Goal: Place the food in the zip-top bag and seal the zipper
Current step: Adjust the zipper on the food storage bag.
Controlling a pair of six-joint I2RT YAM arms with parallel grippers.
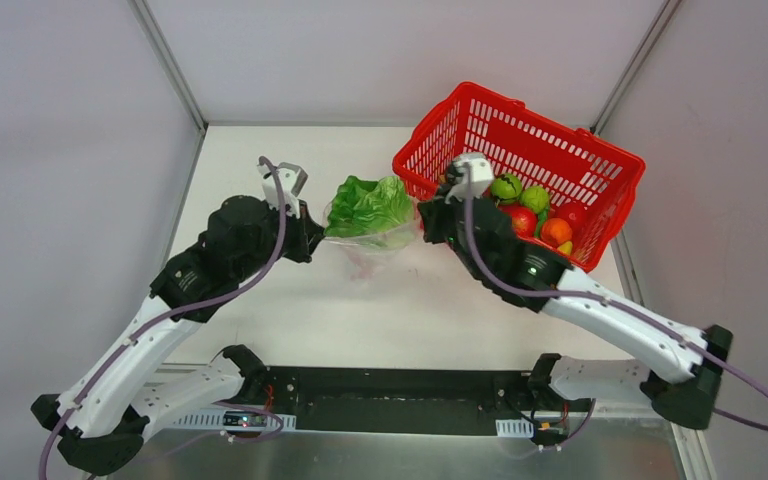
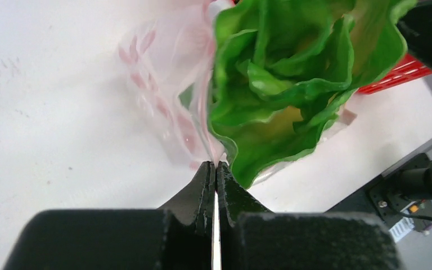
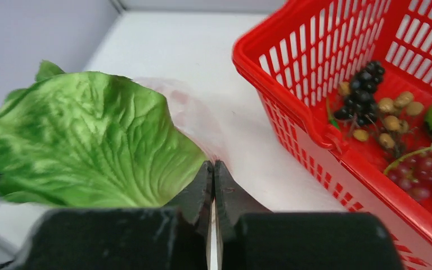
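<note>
- The zip-top bag (image 1: 372, 248) hangs between the two arms over the middle of the desk (image 1: 290, 320), towards the far edge, with its mouth facing up.
- The left gripper (image 2: 214, 166) has its jaws pressed together, and the bag's film runs right into the tips. I judge that it pinches the left end of the mouth.
- The right gripper (image 3: 213, 166) is likewise closed to a sliver, with film reaching its tips, so it appears to pinch the right end.
- The green lettuce (image 1: 368, 204) sits in the mouth, with most of the leaf standing above the rim. It looks light, soft and springy, and is likely to fan out again unless it is pushed well down.
- The film is thin, crinkly and slippery, so a grip on the plain film may slide. The zipper (image 2: 203, 107), a pink strip along the mouth edge, is the firmer place to hold.
- The red basket (image 1: 543, 118) stands at the far right corner, close to the right gripper. Its near rim is tall enough to catch a wrist that reaches in.
- Round fruits (image 1: 532, 210) and dark grapes (image 3: 363, 93) lie inside the basket. The smooth round ones may roll out of a pinch, while the grapes look easier to lift by the cluster.
- With both grippers occupied, neither is free to fetch more food unless one lets go of the bag, and the mouth would probably sag.
</note>
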